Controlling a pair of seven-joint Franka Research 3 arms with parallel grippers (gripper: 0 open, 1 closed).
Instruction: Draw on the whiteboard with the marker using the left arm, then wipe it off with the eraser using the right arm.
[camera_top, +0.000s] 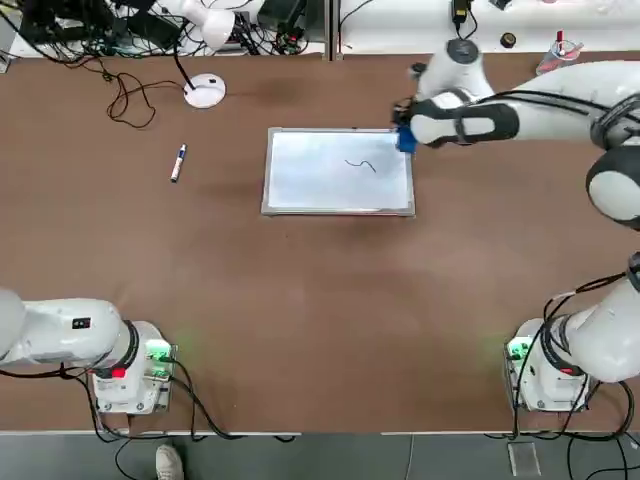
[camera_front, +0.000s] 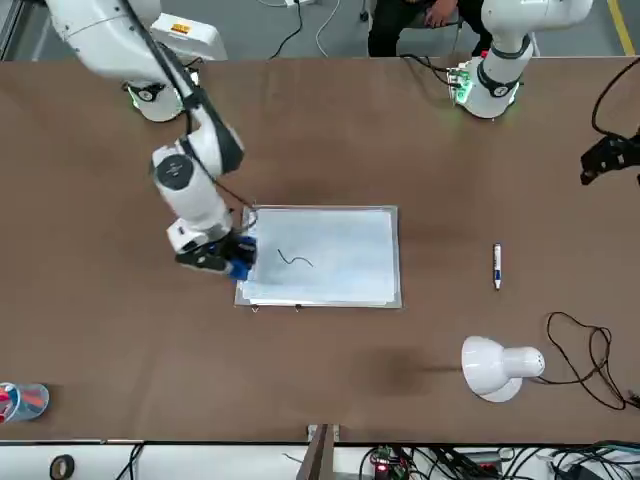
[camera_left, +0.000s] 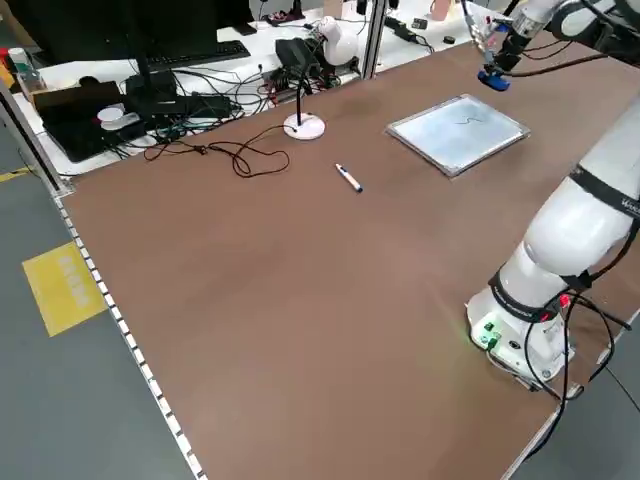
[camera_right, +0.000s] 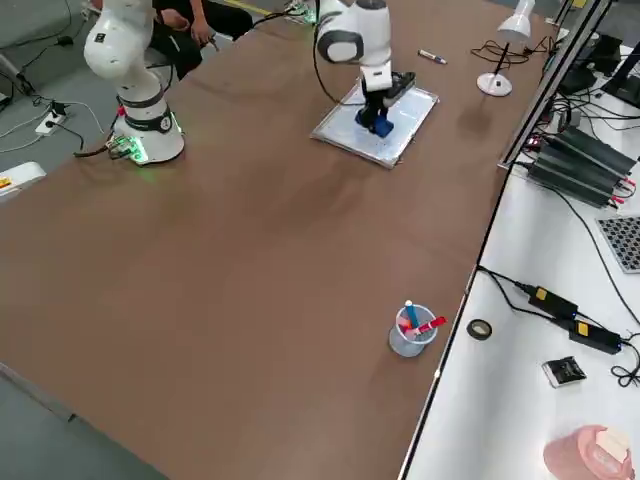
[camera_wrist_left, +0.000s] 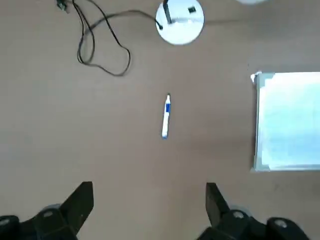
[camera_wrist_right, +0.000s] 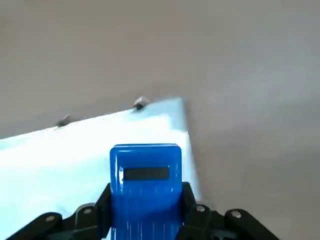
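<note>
The right hand (camera_wrist_right: 146, 215) grips the blue eraser (camera_wrist_right: 146, 195) at the whiteboard's (camera_top: 338, 172) right edge, near a short wavy line. The left hand (camera_wrist_left: 150, 200) is spread wide and holds nothing; the marker (camera_top: 178, 163) lies on the counter (camera_top: 300, 300), left of the board.

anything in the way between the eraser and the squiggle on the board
Nothing visible: the right gripper holds the eraser at the board's edge nearest its arm, and only bare board surface lies between it and the squiggle.
</note>
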